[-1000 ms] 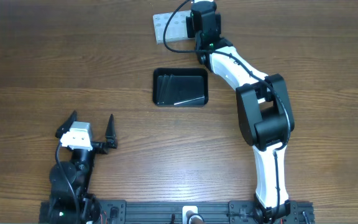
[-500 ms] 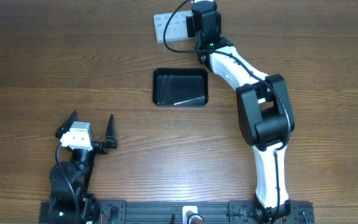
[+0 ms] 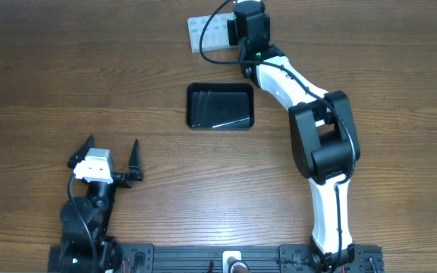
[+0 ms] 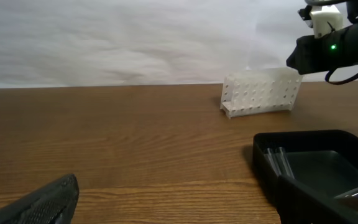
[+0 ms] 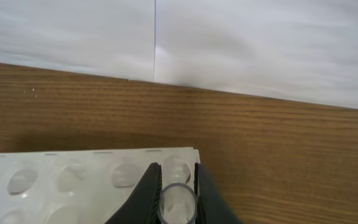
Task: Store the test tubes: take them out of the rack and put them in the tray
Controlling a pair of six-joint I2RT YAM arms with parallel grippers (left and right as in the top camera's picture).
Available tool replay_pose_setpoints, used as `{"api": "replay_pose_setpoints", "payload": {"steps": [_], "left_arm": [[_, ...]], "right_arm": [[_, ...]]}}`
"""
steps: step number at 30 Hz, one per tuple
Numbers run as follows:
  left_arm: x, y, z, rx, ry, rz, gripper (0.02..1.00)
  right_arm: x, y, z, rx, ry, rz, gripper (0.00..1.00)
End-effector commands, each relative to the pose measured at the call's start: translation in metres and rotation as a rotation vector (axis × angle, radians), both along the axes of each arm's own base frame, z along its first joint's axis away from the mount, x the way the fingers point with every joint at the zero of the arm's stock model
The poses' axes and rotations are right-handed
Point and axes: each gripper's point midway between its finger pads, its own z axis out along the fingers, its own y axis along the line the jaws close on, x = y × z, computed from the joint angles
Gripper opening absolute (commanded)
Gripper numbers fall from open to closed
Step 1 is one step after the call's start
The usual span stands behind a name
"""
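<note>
Pinching a likely light, slick, brittle test tube [image 5: 178,205] just under its rim at the rack [image 5: 73,183], the right gripper [image 5: 176,185] is clamping it while the left gripper [image 3: 112,145] is resting spread.

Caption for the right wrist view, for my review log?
Right end effector clamps a clear test tube at the white rack edge.

test tube [image 5: 178,209]: lower part cut off | tray [image 4: 291,186]: corner cut off
</note>
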Motion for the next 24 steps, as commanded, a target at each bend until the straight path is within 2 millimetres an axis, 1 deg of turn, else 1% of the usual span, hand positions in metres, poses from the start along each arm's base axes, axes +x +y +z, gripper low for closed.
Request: {"api": "replay_pose_setpoints", "payload": {"steps": [1,4,7,9,10,12,14,16,18,21,24], "left_arm": [[0.000,-0.001,-0.001,0.010,-0.004,-0.009,1.000],[0.000,-0.001,-0.001,0.010,-0.004,-0.009,1.000],[0.000,-0.001,-0.001,0.010,-0.004,-0.009,1.000],[0.000,-0.001,-0.001,0.010,-0.004,-0.009,1.000],[0.000,-0.001,-0.001,0.010,-0.004,-0.009,1.000],[0.000,-0.001,-0.001,0.010,-0.004,-0.009,1.000],[0.000,-0.001,-0.001,0.010,-0.004,-0.009,0.998],[0.000,-0.001,-0.001,0.010,-0.004,-0.009,1.000],[0.000,-0.001,-0.001,0.010,-0.004,-0.009,0.998],[0.000,-0.001,-0.001,0.010,-0.004,-0.009,1.000],[0.000,-0.001,-0.001,0.010,-0.004,-0.009,0.998]], "right_arm": [[-0.009,-0.005,0.105,0.057,-0.150,-0.003,0.060],[-0.022,-0.010,0.157,0.083,-0.221,-0.003,0.056],[-0.039,-0.016,0.204,0.112,-0.285,-0.004,0.066],[-0.052,-0.020,0.227,0.145,-0.301,-0.009,0.071],[-0.060,-0.020,0.235,0.160,-0.295,0.000,0.071],[-0.075,-0.017,0.243,0.184,-0.260,0.036,0.066],[-0.088,-0.013,0.244,0.201,-0.217,0.074,0.064],[-0.097,-0.011,0.240,0.224,-0.171,0.092,0.071],[-0.104,-0.008,0.229,0.244,-0.108,0.107,0.077],[-0.118,0.001,0.200,0.282,0.035,0.140,0.080],[-0.138,0.018,0.159,0.331,0.233,0.206,0.077]]}}
